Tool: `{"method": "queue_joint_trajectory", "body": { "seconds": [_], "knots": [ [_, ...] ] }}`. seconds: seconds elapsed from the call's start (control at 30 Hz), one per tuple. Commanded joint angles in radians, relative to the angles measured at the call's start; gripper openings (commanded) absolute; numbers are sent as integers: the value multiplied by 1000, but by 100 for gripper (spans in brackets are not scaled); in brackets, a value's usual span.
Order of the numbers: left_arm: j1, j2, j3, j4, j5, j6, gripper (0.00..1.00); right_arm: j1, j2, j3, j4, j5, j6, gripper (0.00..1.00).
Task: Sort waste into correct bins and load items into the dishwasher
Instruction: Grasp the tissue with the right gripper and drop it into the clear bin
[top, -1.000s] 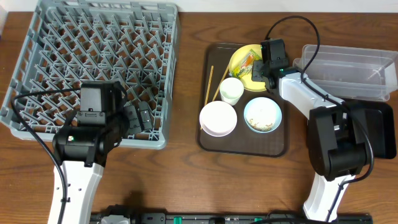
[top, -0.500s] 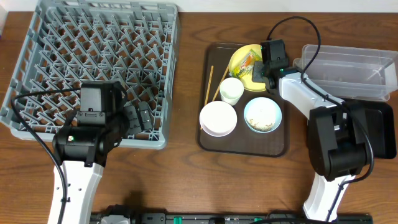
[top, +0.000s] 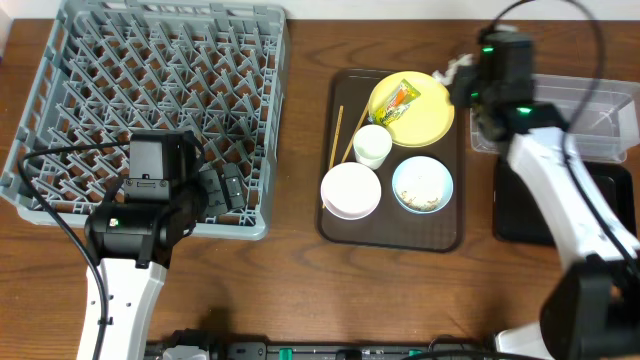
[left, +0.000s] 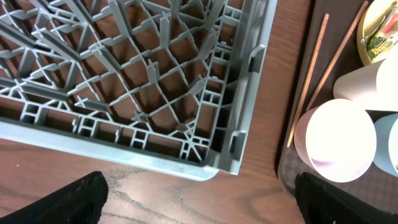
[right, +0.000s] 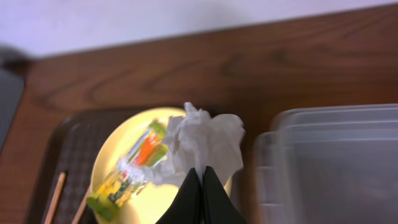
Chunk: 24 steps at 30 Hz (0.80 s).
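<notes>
Your right gripper (right: 200, 179) is pinched tight on a bit of crumpled white paper (right: 208, 140). The two fingertips meet with the bottom of the paper caught between them. The rest of the paper puffs out past the tips.

Behind the paper is the yellow plate (right: 118, 148). The snack wrapper (right: 132, 174) lies on that plate, just to the left of your fingertips. The clear tub (right: 336, 162) is close on the right of your fingertips. From above, these fingers sit between the plate's edge and the tub. The black tray (top: 510, 220) is back behind them, next to the tub and partly under your arm.

Your left gripper (left: 208, 199) is wide open and holds nothing. You can only see the two black fingers at the bottom corners of the left wrist view. The corner of the dish rack (left: 155, 93) is just ahead of these fingers, in the space between them.

Ahead of the right-hand finger is the white bowl (left: 336, 140), sitting on the brown tray (top: 400, 232). The two chopsticks (left: 308, 78) lie a bit further on, beside the bowl. The white cup (left: 367, 84) stands just past the bowl. The blue bowl (top: 405, 178) is beside the white bowl, further to the right, with the crumbs (top: 428, 198) in it.
</notes>
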Motion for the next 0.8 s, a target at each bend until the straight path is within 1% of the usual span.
{"method": "queue_joint_trajectory", "body": {
  "seconds": [0.0, 0.2, 0.37, 0.4, 0.43, 0.53, 0.6, 0.63, 0.77],
  "knots": [
    [5, -2, 18, -2, -13, 2, 99, -80, -50, 13, -42, 3, -20, 1],
    [5, -2, 18, -2, -13, 2, 99, -212, -53, 13, -132, 3, -21, 1],
    [5, -2, 18, -2, -13, 2, 99, -272, -25, 13, -160, 3, -21, 1],
    [5, -2, 18, -2, -13, 2, 98, -278, -19, 13, -164, 3, -22, 6],
    [5, -2, 18, -2, -13, 2, 99, -283, -14, 13, -165, 3, -21, 20],
    [5, -2, 18, -2, -13, 2, 99, -288, -10, 13, -163, -2, -21, 70],
    [5, -2, 18, -2, -13, 2, 99, -286, -10, 13, -151, -22, -20, 94],
    [5, -2, 18, -2, -13, 2, 99, -286, -11, 13, -146, -43, -20, 99],
    [5, -2, 18, -2, -13, 2, 99, -274, -19, 13, -119, -196, -29, 99]
  ]
}}
